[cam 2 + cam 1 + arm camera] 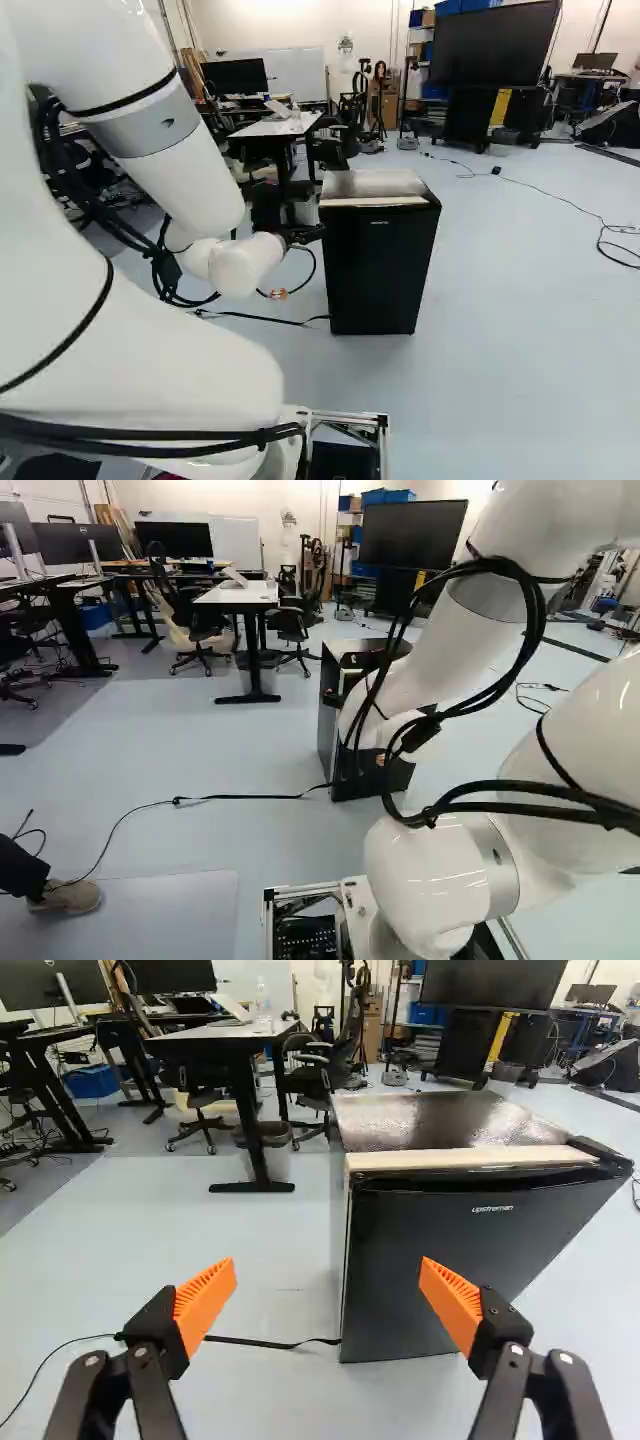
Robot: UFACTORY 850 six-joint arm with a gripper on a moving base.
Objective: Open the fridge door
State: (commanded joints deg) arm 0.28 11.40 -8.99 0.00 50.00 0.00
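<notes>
Orange pads (pixel 205 1305) of my pincer (pixel 279 293) stand wide apart, before the fridge (pixel 430 1120) and toward its left edge, while the black door (pixel 430 1260) is closed on the fridge's near side.

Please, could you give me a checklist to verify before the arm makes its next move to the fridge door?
1. End effector open: ok, fingers wide apart.
2. Fridge door closed at start: ok.
3. Door edge opposite the hinge cover in view: ok.
4. Door gripped: not ok, fingers do not clamp it.
5. Floor beside the fridge without cables: not ok, a black cable reaches its foot.
6. Door not locked: cannot tell.
</notes>
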